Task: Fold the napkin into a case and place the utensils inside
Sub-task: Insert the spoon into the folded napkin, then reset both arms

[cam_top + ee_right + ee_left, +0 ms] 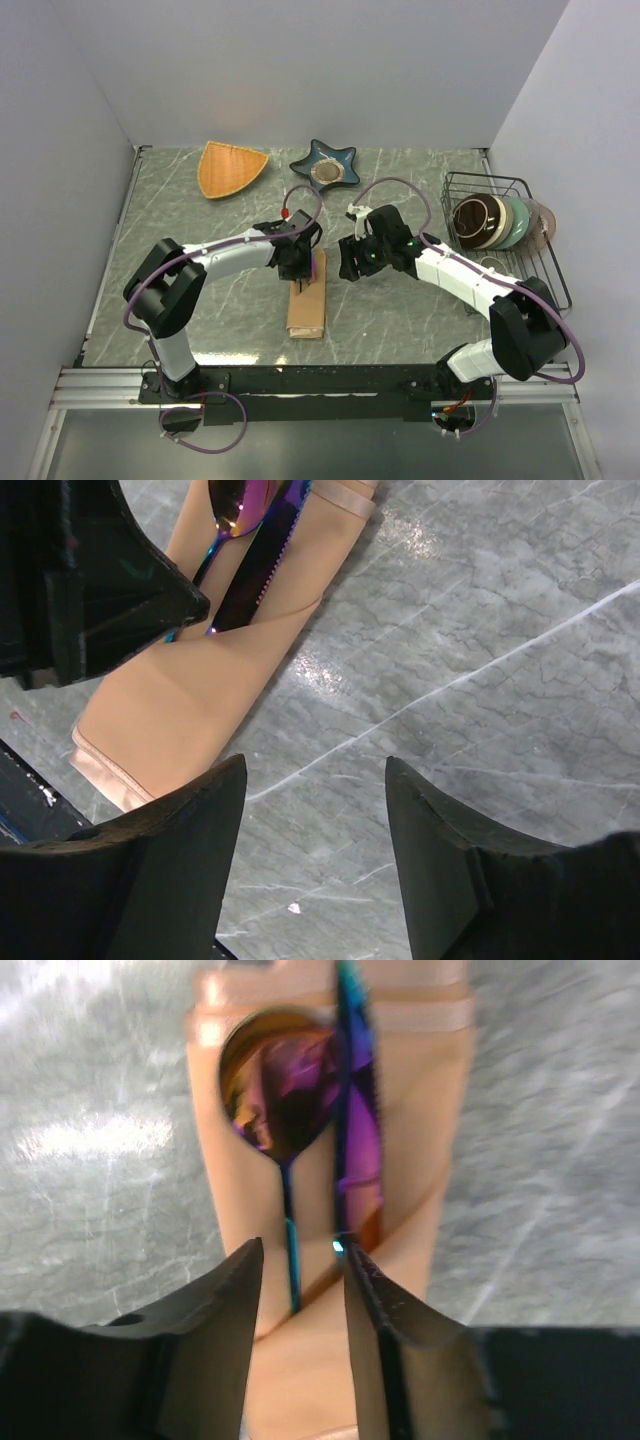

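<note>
Black fingers (225, 1330) of the left tool (303, 1250) fill the bottom of its wrist view, standing partly apart; the thin handle of the spoon (285, 1085) runs loose through the gap, and nothing looks pinched. Just right of it lies the knife (358, 1130); both utensils have their lower ends tucked under the diagonal fold of the napkin (425, 1140), which lies folded into a long case mid-counter (560, 1160), the utensil heads at its far end. The right tool (316, 762) hangs wide open and empty over bare stone to the right of the case. The step in hand reads as letting go and clearing away; spread the left fingers a little more, then lift straight up rather than sideways, so neither finger hooks the handle or drags the satin fold open; keep the right tool off the cloth.
</note>
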Available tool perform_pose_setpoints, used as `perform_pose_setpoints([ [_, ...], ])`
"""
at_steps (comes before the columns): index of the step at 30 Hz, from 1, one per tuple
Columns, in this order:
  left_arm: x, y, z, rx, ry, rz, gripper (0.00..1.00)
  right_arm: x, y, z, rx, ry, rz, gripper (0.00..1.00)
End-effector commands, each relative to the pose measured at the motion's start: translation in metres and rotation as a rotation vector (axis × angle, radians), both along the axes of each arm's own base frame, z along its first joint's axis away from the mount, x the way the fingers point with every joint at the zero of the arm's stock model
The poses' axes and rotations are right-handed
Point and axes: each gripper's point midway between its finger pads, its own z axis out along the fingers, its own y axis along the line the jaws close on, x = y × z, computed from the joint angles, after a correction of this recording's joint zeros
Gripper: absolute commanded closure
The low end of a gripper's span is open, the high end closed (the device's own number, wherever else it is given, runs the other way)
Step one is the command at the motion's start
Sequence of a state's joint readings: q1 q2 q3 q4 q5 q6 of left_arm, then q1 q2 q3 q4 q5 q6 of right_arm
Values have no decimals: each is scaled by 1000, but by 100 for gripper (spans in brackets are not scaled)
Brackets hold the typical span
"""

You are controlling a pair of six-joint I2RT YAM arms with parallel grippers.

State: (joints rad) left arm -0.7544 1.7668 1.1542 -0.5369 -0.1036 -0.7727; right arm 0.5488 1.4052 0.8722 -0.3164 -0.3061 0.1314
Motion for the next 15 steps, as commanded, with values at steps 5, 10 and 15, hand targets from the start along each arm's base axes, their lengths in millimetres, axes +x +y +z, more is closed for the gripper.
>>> perform_pose_setpoints([
  [5, 59, -13, 135, -155, -278, -83, 28, 25, -16, 63, 7, -197, -3, 14],
  [10, 92, 13, 220, -291, -416, -194, 1, 40, -52, 102, 24, -253, -97, 0],
  [15, 123, 88, 271, -376, -484, -188, 1, 48, -101, 138, 52, -291, -247, 0],
])
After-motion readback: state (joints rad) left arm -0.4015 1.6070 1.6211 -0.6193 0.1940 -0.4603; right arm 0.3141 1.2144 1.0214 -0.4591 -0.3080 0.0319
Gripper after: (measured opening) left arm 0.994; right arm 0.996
